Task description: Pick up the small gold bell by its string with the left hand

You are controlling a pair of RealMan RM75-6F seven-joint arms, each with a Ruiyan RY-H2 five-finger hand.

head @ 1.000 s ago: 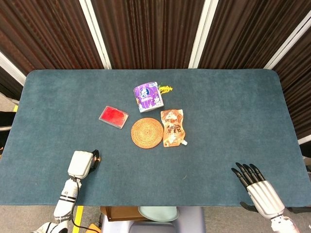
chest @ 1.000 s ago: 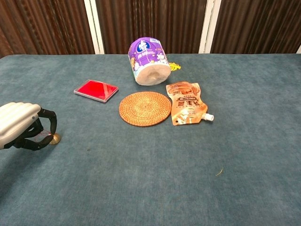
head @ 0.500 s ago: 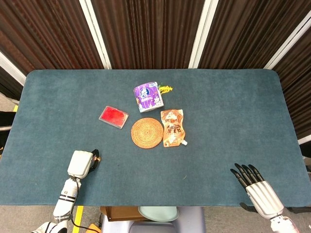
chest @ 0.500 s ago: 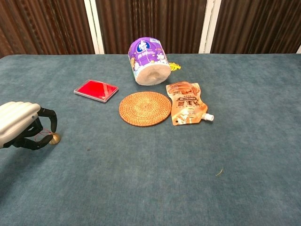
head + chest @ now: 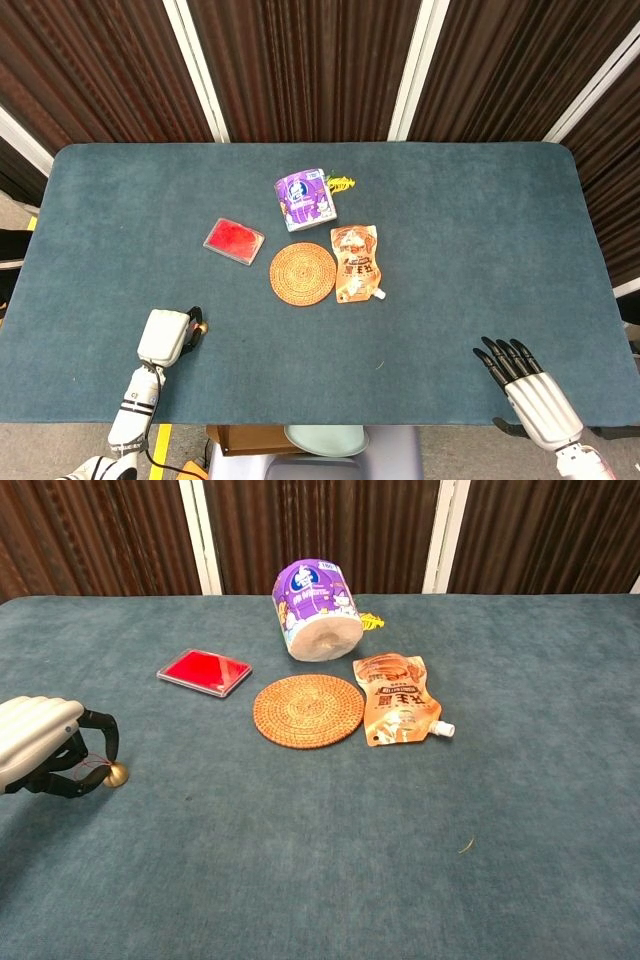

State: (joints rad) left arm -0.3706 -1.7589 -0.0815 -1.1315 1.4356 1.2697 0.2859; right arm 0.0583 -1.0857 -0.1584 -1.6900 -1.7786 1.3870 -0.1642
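The small gold bell (image 5: 117, 774) is at the near left of the table, just right of my left hand (image 5: 45, 745). A thin red string (image 5: 92, 766) runs from the bell into the curled dark fingertips (image 5: 104, 730), which pinch it. I cannot tell whether the bell touches the cloth or hangs just above it. From the head view the bell (image 5: 203, 325) peeks out beside the left hand (image 5: 165, 335). My right hand (image 5: 528, 388) rests at the near right edge, fingers spread, holding nothing.
A red flat case (image 5: 204, 671), a woven round coaster (image 5: 308, 710), an orange spout pouch (image 5: 400, 700) and a purple tissue roll (image 5: 317, 609) lie mid-table. A small yellow item (image 5: 373, 621) sits behind the roll. The blue table (image 5: 520, 780) ends close behind both hands.
The left hand has stayed almost where it was, with the bell still beside it. The right hand has not moved.
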